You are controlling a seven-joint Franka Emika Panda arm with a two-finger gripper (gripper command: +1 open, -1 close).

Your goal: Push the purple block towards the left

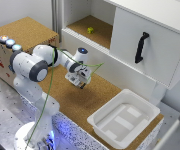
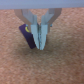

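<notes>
A: Purple block (image 2: 24,36) sat on the cork board (image 1: 97,95), touching one side of the gripper (image 2: 39,44) in the wrist view. Barely showed in the exterior view, hidden under the fingers.

B: Jaws?

A: Closed, fingertips pressed together, nothing between them. Block was beside them, not in them.

B: How would it handle?

A: My guess: light, rigid, hard faces. Small cube-like shape, about as wide as the fingers. Should slide, not tip, if pushed low on a flat face. Cork was grainy and matte, so some friction, probably no skating.

B: Where to make contact?

A: No grasp needed. Flat side of the closed fingers against the middle of the block's near face. Off-centre contact would likely spin it out from under the fingers.

B: Anything nearby?

A: White plastic tray (image 1: 124,120), smooth, thin-walled, at the board's end towards the exterior view's right, well apart. White cabinet (image 1: 150,45) with a black handle (image 1: 141,47) behind. Small yellow-green object (image 1: 90,30) on its cork shelf, far off, irrelevant. Cardboard box (image 1: 25,37) near the arm's base.

B: Risk?

A: Block was tiny; it could slip past the fingertips.
</notes>
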